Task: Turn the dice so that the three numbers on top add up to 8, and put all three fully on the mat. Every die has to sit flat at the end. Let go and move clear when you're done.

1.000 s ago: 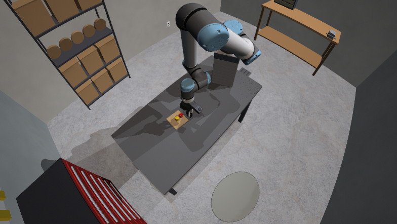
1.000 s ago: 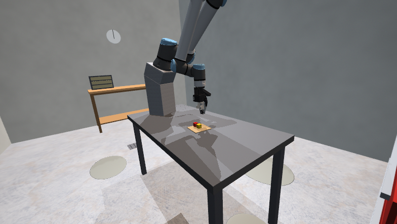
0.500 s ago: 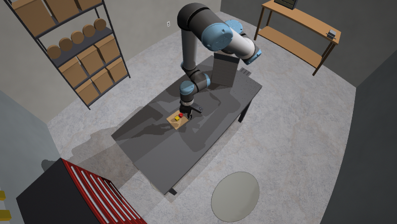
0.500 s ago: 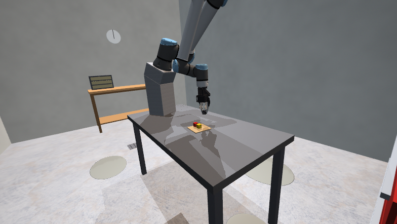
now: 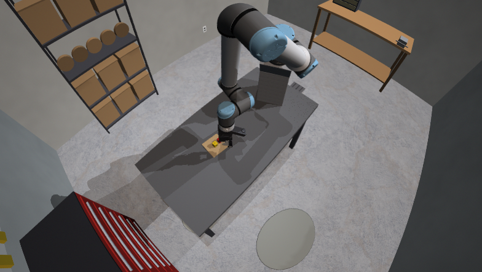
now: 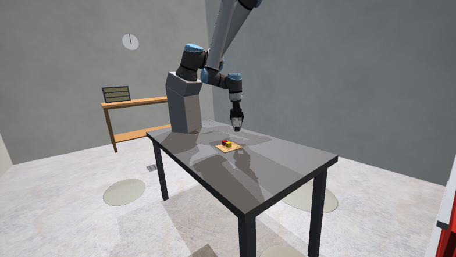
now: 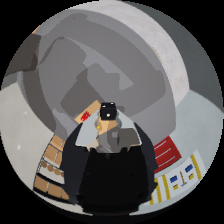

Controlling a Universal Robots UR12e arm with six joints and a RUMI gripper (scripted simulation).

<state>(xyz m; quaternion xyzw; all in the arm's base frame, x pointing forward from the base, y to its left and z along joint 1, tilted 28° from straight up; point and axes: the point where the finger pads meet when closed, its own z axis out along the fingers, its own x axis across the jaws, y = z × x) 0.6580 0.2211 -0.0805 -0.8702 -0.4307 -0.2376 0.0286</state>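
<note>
Between the jaws, a black die: read it before you lower it

Clamped in the gripper (image 5: 230,144) (image 6: 237,129) (image 7: 108,111), the black die (image 6: 237,128) (image 7: 108,110) hangs above the table (image 5: 202,202) (image 6: 271,172) (image 7: 150,75); your jaws are closed on its sides. Below and to one side of them, the red die (image 5: 218,140) (image 6: 224,142) (image 7: 85,116) and the yellow die (image 5: 214,143) (image 6: 228,144) (image 7: 99,127) sit close together on the mat (image 5: 213,151) (image 6: 236,147) (image 7: 94,108).

You seem to be at the turning or placing of this last die. The pips are too small to add up, so check all three top faces before you commit. Square the held die to the mat, come down beside the pair with room for your fingertips, and keep its whole base inside the edge. If it meets the mat tilted, it may tip to another number or nudge a neighbour. Once it is flat, open gently, then lift straight up and clear.
</note>
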